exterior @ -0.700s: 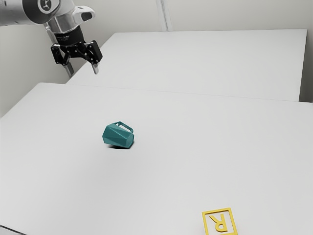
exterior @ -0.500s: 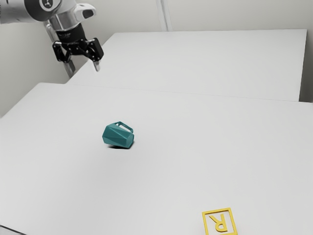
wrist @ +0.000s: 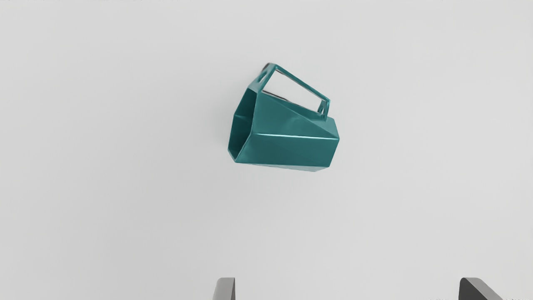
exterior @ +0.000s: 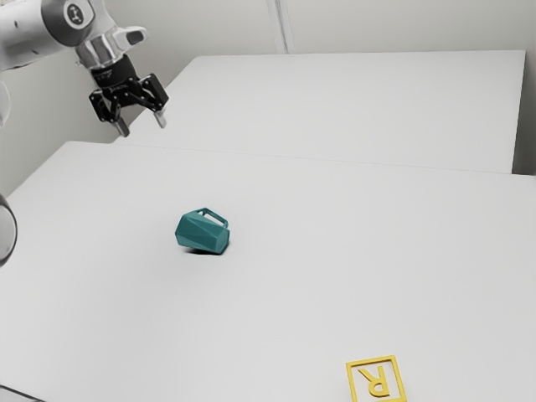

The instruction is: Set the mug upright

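Teal faceted mug [exterior: 201,232] lying on its side on table [exterior: 335,251], mouth facing ext. view's left. Gripper [exterior: 142,128] hanging well apart, ext. view's upper left, w/ jaws standing open.

Gripper [exterior: 142,127] is hanging above the worktop [exterior: 293,251], well apart from the mug [exterior: 202,233]; open air is lying between. Fingers are standing wide apart, leaving a gap. Mug is lying on its side, forming the nearest obstacle; its handle [wrist: 303,84] is jutting out from the body, and the loop is leaving a small opening. Room for passing is running around and over the mug. Yellow lettered square [exterior: 371,360] is lying well apart, nearer the exterior view's right, with open passage running between.
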Controlling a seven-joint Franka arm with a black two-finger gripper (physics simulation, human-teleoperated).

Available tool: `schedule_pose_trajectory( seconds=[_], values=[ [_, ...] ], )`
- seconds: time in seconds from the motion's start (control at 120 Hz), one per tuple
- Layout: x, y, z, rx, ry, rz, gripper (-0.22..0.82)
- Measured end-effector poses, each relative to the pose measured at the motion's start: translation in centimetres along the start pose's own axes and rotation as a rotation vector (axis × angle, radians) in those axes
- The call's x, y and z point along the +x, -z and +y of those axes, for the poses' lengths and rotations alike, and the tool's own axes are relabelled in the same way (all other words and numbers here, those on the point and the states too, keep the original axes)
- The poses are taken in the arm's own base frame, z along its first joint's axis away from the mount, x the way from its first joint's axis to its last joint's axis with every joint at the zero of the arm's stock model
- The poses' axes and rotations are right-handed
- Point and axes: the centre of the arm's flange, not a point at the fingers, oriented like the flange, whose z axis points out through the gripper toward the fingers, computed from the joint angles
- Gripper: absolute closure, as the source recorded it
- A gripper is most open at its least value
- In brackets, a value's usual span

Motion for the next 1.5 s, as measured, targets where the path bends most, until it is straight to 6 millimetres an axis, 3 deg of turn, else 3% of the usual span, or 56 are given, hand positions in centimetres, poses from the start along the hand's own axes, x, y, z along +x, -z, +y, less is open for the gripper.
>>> schedule_pose_trajectory(
  seconds=[0.1,0.217,0.467,0.883,1.117,1.5],
  values=[
    [0.7,-1.4,-2.3,-0.085,0.0,-0.008,0.02],
    [1.6,-4.6,-5.4,-0.213,0.007,-0.025,0.02],
    [2.5,-11.3,-9.2,-0.45,-0.015,-0.018,0.03],
    [0.7,-21.8,-13.6,-0.703,-0.002,0.004,0.03],
    [1.9,-25.0,-15.1,-0.766,-0.047,0.066,0.03],
    [2.6,-28.4,-17.1,-0.784,-0.174,0.12,0.03]
  ],
)
